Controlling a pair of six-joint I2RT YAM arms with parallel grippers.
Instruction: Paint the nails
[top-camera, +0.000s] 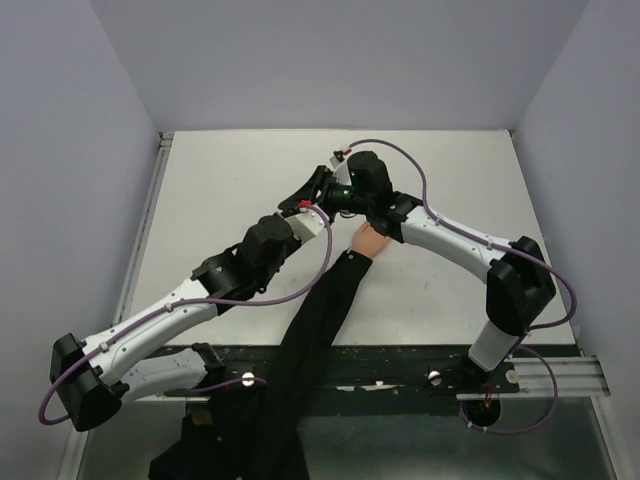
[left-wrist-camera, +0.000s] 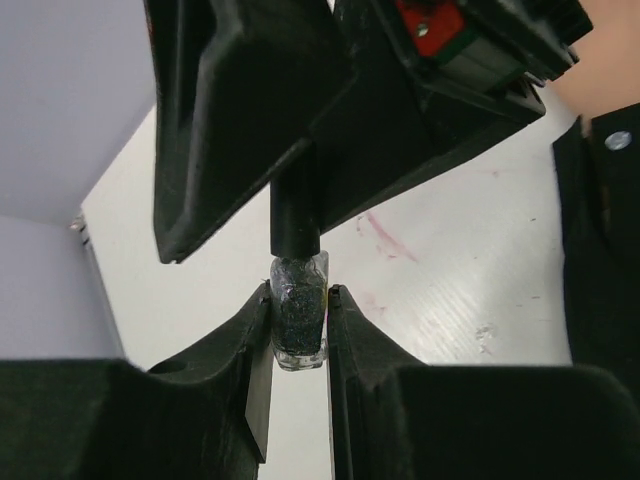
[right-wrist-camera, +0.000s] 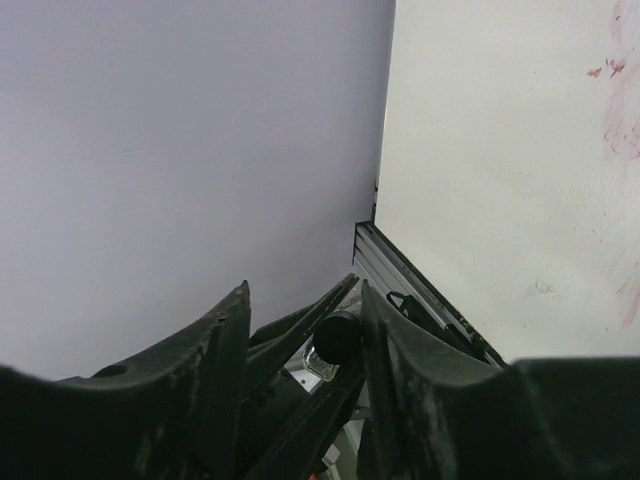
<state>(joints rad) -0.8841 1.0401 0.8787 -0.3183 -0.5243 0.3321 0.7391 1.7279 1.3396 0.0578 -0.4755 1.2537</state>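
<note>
My left gripper (left-wrist-camera: 298, 295) is shut on a small glass bottle (left-wrist-camera: 298, 315) of dark glittery polish and holds it above the table. Its black cap (left-wrist-camera: 296, 215) points up between the fingers of my right gripper (right-wrist-camera: 303, 290). In the right wrist view the cap (right-wrist-camera: 337, 338) lies against the right finger, and the left finger stands well off it. Both grippers meet at mid-table, the left (top-camera: 312, 195) beside the right (top-camera: 340, 192). The pale peach fake hand (top-camera: 365, 241) lies just below them, with its black sleeve (top-camera: 310, 330). The nails are hidden under my right arm.
The sleeve runs down over the table's front edge (top-camera: 400, 355). Pink smears mark the white table (left-wrist-camera: 385, 235). A metal rail (right-wrist-camera: 400, 270) runs along the table's left edge, against the lilac wall (right-wrist-camera: 180, 150). A strip of the peach hand shows in the left wrist view (left-wrist-camera: 605, 70).
</note>
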